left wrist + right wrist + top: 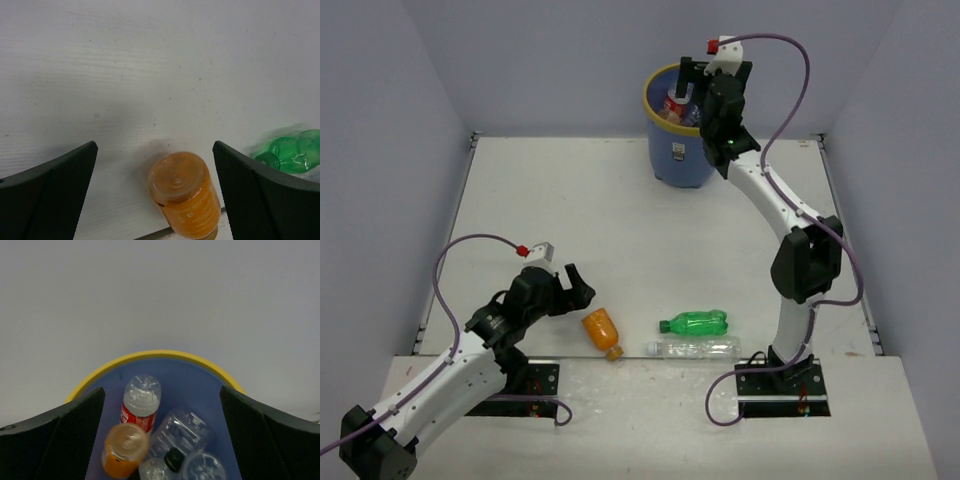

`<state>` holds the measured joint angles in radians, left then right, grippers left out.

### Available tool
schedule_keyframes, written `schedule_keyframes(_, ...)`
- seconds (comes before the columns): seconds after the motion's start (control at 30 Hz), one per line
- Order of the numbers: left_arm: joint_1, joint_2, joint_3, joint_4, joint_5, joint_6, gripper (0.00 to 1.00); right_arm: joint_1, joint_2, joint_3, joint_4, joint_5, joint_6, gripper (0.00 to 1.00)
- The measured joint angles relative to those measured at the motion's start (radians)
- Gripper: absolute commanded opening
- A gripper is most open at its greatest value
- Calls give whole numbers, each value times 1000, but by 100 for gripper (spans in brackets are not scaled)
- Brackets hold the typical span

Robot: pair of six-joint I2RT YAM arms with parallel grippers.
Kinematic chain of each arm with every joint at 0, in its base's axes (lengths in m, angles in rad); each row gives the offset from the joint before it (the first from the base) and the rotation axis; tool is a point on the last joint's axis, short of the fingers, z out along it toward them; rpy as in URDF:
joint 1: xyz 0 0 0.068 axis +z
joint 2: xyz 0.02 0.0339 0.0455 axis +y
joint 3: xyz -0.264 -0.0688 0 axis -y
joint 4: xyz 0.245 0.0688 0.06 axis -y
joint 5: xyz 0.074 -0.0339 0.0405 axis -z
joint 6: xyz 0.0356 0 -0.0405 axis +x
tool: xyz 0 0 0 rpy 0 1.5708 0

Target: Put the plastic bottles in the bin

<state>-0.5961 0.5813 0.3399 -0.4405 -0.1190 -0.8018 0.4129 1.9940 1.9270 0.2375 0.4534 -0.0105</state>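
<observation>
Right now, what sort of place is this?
Probably a robotics lab test cell: a white table boxed by plain grey walls, a left arm and right arm bolted at its edge, a blue bin.

In the left wrist view the orange bottle [182, 195] runs off the bottom edge, and the green bottle [292, 156] at far right is blurred and cropped. In the right wrist view only the far rim of the bin [155, 355] shows, the rest behind dark fingers [55, 440] or below the frame, which also crops a second orange bottle [125, 452] and the clear bottles [202, 467] inside. From above, the right gripper [692, 92] hides much of the bin's mouth, and the white label [678, 152] is too small to read.
</observation>
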Motion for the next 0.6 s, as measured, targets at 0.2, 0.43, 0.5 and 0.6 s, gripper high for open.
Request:
schedule_keyframes(0.2,0,14,56,-44,75,1,100,0,-313,-353,32,-8,66,99)
schedule_keyframes(0.43,-8,56,80,-82,139,0,100,-1,-553,-669,143,3,162,99)
schedule_keyframes(0.5,-21,65,80,-90,147,0,100,-1,-603,-795,178,22,200,99)
schedule_keyframes(0.6,-46,83,80,-104,157,-1,100,-3,-649,-940,187,37,252,99)
